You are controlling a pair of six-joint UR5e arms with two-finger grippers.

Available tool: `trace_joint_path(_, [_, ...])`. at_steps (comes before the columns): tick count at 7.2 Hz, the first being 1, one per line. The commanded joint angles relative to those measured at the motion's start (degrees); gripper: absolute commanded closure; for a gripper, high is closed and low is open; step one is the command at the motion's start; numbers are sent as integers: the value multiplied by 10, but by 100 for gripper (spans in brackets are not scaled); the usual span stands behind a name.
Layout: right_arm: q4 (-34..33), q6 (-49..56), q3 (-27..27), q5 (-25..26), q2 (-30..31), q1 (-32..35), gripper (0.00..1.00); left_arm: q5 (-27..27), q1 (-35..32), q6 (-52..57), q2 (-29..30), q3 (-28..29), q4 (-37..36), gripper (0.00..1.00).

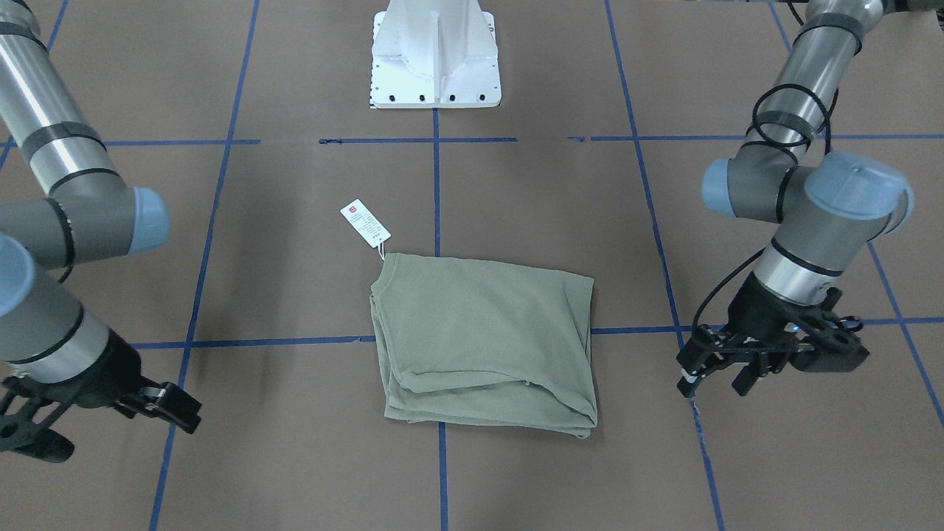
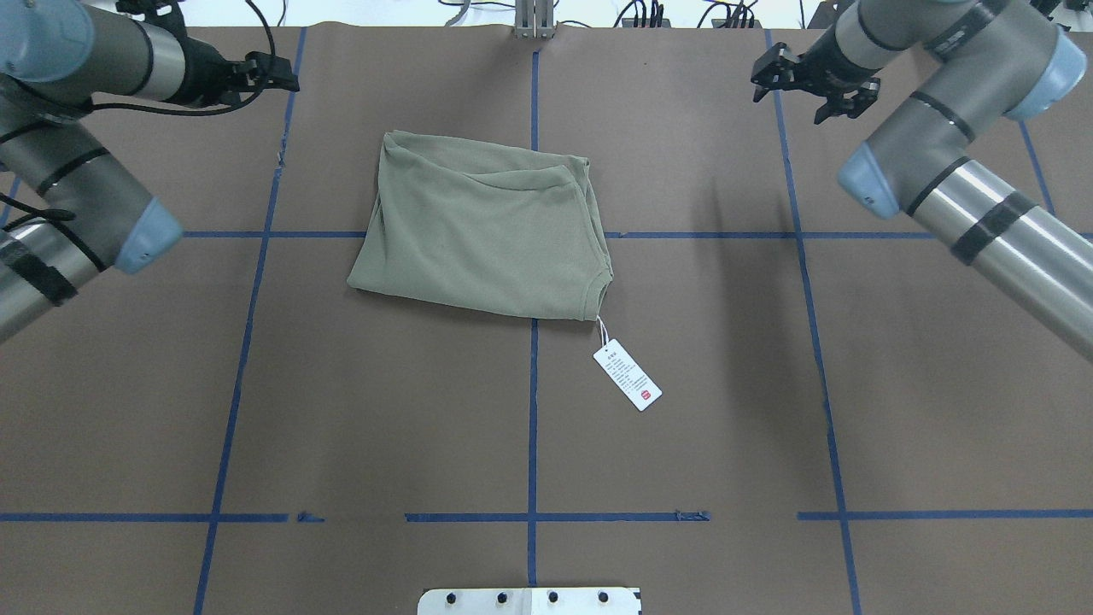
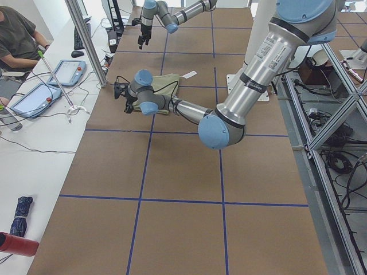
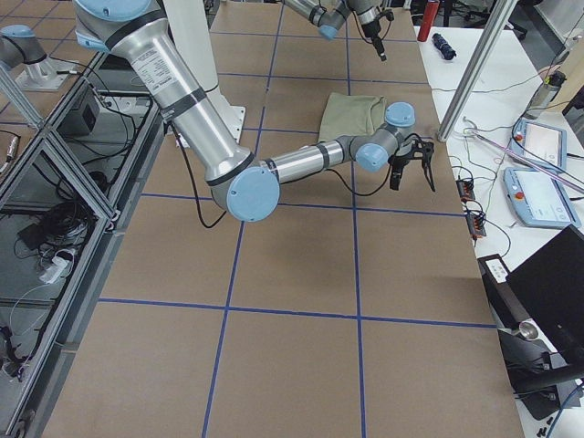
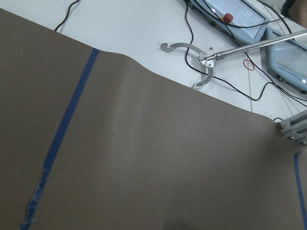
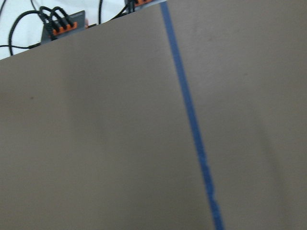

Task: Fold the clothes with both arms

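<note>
1. The green shirt (image 2: 482, 231) lies in the middle of the tabletop (image 2: 384, 410), folded into a compact, roughly rectangular bundle across the crossing of the blue tape lines (image 2: 533, 401). The layered edges face away from the robot's white base (image 1: 435, 51).
2. Its white tag (image 2: 628, 376) trails out on its string from the collar corner, flat on the tabletop just beside the bundle on the base side. It is free of the folds, so it would not be trapped if the shirt were lifted.
3. The left hand (image 1: 714, 380) hangs well apart from the shirt on its own side. Its fingers are spread wide and hold nothing.
4. The right hand (image 2: 794, 85) is likewise well off to the other side, wide and empty.
5. Both wrist cameras show bare brown paper, tape, and cables and gear beyond the edge, with no cloth, which fits the hands being parked clear of the shirt.
6. With the arms pulled out to either flank, nothing presses on or drags the bundle. The folding looks finished or nearly so.
7. One far edge bulges a little, so a last smoothing might be worthwhile.
</note>
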State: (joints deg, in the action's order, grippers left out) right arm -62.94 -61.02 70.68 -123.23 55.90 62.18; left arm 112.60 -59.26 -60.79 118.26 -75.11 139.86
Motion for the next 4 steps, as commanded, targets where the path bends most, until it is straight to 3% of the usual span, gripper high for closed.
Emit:
trace_joint_path(1, [-85,234,31,-63,63,93,0,49,-76,206,-61,-32,-44,0])
trace_joint_path(4, [-288,528,151,-66,170,173,0,164,-243,516,-94,-54,-251,0])
